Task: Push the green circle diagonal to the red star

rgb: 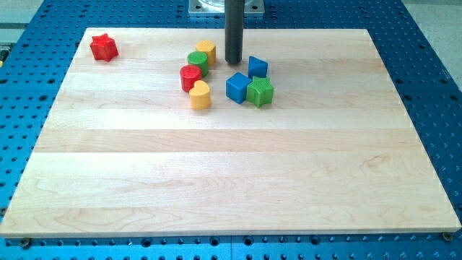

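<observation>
The green circle (198, 61) lies near the top middle of the wooden board, between a yellow block (206, 50) above it and a red cylinder (190, 77) below it. The red star (103, 48) sits alone at the board's top left corner. My tip (233, 61) stands just right of the green circle, with a small gap, and left of a blue block (258, 67).
A yellow heart-shaped block (200, 94) lies below the red cylinder. A blue cube (237, 87) and a green star-shaped block (260, 92) sit below right of my tip. The board (231, 173) rests on a blue perforated table.
</observation>
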Available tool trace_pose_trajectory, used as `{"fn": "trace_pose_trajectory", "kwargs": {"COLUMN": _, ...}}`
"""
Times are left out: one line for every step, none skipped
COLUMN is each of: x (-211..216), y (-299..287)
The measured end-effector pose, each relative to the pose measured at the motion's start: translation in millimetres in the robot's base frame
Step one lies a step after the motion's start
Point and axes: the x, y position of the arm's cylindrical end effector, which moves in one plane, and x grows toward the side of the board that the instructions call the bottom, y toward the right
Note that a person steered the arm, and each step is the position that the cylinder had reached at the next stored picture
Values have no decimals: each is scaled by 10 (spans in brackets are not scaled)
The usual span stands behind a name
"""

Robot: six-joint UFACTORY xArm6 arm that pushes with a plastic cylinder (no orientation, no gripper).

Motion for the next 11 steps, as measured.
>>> {"fn": "trace_pose_trajectory", "kwargs": {"x": 375, "y": -920}}
{"fn": "trace_pose_trajectory", "kwargs": {"x": 413, "y": -1400}}
{"fn": "trace_pose_trajectory", "kwargs": {"x": 204, "y": -882}}
{"fn": "trace_pose_trajectory", "kwargs": {"x": 96, "y": -95}}
{"fn": "trace_pose_trajectory", "kwargs": {"x": 89, "y": 360}}
{"fn": "trace_pose_trajectory", "kwargs": {"x": 373, "y": -158}}
{"fn": "trace_pose_trajectory", "kwargs": {"x": 310, "y": -178}}
{"fn": "trace_pose_trajectory", "kwargs": {"x": 276, "y": -76}}
{"fn": "trace_pose_trajectory", "kwargs": {"x": 194, "y": -439}}
{"fn": "trace_pose_trajectory", "kwargs": {"x": 196, "y": -948}}
{"fn": "trace_pose_trajectory", "kwargs": {"x": -167, "y": -685}}
